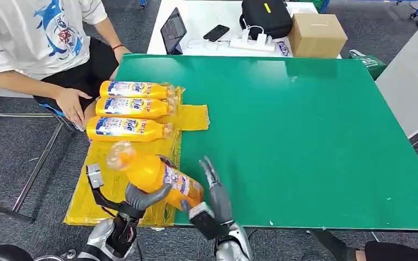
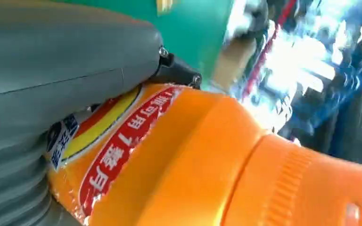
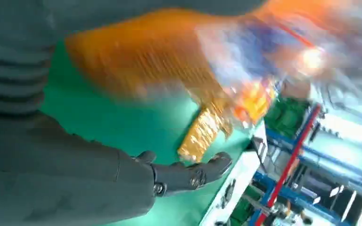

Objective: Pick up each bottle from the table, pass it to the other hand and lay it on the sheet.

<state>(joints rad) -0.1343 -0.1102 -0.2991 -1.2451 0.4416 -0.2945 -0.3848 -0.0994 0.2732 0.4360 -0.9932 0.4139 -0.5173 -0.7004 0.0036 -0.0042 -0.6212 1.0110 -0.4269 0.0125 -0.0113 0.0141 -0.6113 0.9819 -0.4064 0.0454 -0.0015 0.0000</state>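
Carpet [image 1: 11, 157], grey, surrounds the green table [image 1: 315, 136]; left hand [image 1: 136, 198] grips an orange bottle [image 1: 158, 175] above the yellow sheet [image 1: 103, 196]; right hand [image 1: 215, 190] spread wide.

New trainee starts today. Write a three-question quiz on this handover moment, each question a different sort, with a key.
1. True or false: four bottles already lie on the yellow sheet.
2. Which hand grips the orange bottle? A) left hand B) right hand C) the person's hand
3. Fill in: the right hand's fingers are ____, holding nothing.

Key: 1. False, three bottles lie there. 2. A. 3. spread
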